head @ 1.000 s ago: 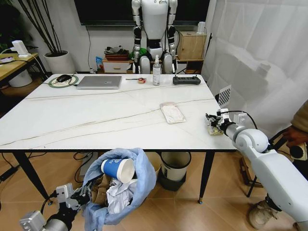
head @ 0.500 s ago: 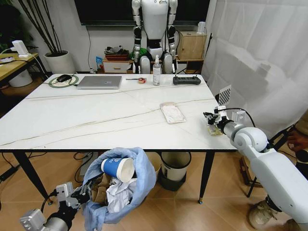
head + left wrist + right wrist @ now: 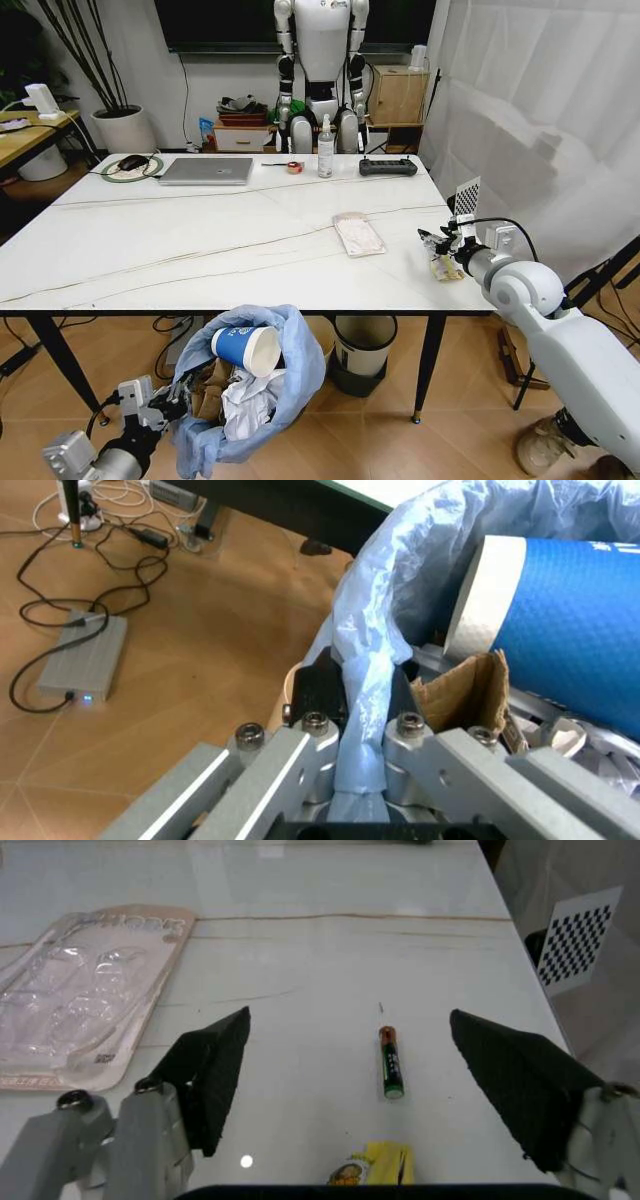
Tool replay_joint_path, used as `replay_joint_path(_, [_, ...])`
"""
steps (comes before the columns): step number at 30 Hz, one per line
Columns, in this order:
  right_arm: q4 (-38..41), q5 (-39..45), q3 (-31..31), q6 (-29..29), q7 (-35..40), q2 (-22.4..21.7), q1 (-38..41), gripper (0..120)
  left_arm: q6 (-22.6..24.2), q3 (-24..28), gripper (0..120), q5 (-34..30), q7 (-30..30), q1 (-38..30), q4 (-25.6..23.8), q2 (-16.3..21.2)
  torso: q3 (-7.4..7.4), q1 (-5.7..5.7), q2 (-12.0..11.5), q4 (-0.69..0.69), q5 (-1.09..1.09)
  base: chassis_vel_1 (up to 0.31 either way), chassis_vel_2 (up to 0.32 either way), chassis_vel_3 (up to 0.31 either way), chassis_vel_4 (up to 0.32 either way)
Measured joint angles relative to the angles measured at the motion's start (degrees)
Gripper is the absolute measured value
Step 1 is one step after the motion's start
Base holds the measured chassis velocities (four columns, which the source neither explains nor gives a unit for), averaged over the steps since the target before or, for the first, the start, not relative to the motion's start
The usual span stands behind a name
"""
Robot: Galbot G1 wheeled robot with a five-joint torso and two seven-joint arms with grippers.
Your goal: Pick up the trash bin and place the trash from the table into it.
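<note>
— Bin status? 
— Left gripper [image 3: 360,705] pinches the blue liner at the rim of the trash bin [image 3: 250,395], held below the table [image 3: 200,250] edge, paper cup [image 3: 245,349] on top. 
— Right side? 
— Right gripper [image 3: 385,1080] hangs spread wide over a battery [image 3: 390,1063], beside the flat plastic packet [image 3: 85,994].

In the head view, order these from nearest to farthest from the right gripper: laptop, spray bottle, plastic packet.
From the right gripper:
1. Plastic packet, beside it, toward the table's middle.
2. Spray bottle, at the far edge.
3. Laptop, far-left part of the table.
</note>
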Motion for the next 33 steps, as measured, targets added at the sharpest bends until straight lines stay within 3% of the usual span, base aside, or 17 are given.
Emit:
replay_joint_path(6, [-2.2, 2.9, -1.5, -3.9, 0.1, 0.2, 3.1, 96, 0.0, 0.0, 0, 0.0, 0.0, 0.0, 0.0, -0.3, 0.00, 0.00, 0.0, 0.01, -0.02, 0.000, 0.000, 0.000, 0.000])
replay_joint_path(14, [-10.0, 5.4, -4.4, -7.4, -0.7, 1.8, 8.6, 97, 0.0, 0.0, 0, 0.4, 0.0, 0.2, 0.1, -0.9, 0.00, 0.01, 0.0, 0.02, 0.00, 0.000, 0.000, 0.000, 0.000])
replay_joint_path(23, [-13.0, 4.0, -4.5, -7.2, -2.6, 1.7, 9.3, 86, -0.1, -0.1, 0, 0.5, 0.0, 0.1, 0.3, -1.1, 0.00, 0.01, 0.0, 0.01, -0.01, 0.000, 0.000, 0.000, 0.000])
replay_joint_path(33, [-12.4, 2.9, -4.3, -6.9, -2.8, 1.0, 8.8, 51, -0.2, 0.1, 0, 0.4, 0.0, -0.2, 0.6, -0.9, 0.00, 0.01, 0.0, 0.00, 0.00, 0.000, 0.000, 0.000, 0.000])
